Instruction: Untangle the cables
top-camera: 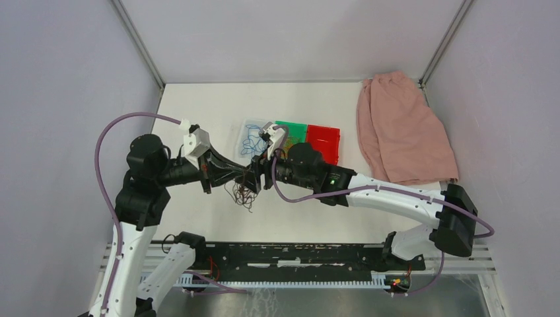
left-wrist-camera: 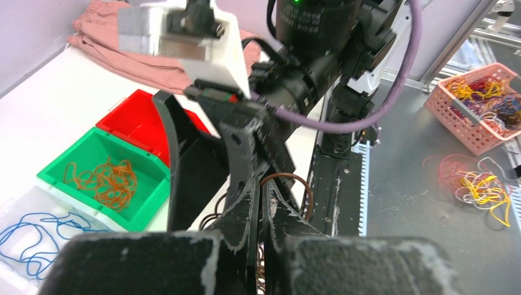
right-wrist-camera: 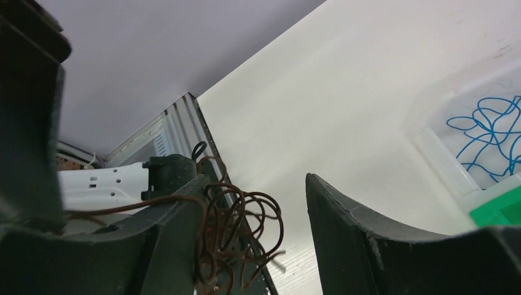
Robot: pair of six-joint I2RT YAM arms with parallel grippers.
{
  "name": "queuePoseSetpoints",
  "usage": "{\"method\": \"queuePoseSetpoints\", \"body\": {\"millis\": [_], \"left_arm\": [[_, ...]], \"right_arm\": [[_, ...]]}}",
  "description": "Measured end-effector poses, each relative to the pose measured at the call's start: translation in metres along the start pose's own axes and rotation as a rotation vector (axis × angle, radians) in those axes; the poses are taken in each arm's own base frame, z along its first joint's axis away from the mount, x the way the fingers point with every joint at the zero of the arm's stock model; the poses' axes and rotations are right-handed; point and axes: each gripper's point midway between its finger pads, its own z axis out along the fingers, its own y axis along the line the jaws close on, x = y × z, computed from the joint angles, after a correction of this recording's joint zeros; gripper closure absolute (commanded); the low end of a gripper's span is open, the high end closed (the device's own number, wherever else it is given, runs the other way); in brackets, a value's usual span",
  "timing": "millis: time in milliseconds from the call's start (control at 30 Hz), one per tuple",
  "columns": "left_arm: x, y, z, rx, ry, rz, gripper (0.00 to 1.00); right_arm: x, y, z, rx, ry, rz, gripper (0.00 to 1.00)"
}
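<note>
My left gripper is shut on a dark brown cable tangle, which hangs from its tips well above the table. In the left wrist view the fingers are pressed together, with a brown loop poking out past them. My right gripper faces it tip to tip. In the right wrist view the right gripper is open, and the brown tangle drapes against its left finger. Blue cables lie in a clear bin. Orange cables lie in the green bin.
A red bin stands right of the green one. A pink cloth lies at the back right. Off the table, a pink basket holds mixed cables and loose yellow and red cables lie on the grey floor.
</note>
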Motion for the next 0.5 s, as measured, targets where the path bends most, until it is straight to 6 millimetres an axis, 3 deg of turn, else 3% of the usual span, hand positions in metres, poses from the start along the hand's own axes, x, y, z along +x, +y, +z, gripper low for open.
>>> {"method": "queuePoseSetpoints", "body": {"millis": [233, 500], "left_arm": [[-0.026, -0.006, 0.002, 0.039, -0.046, -0.032, 0.97], [-0.078, -0.019, -0.005, 0.05, -0.116, 0.045, 0.97]], "right_arm": [[0.014, -0.015, 0.019, 0.057, -0.016, 0.001, 0.36], [0.071, -0.057, 0.011, 0.177, 0.027, 0.041, 0.37]]}}
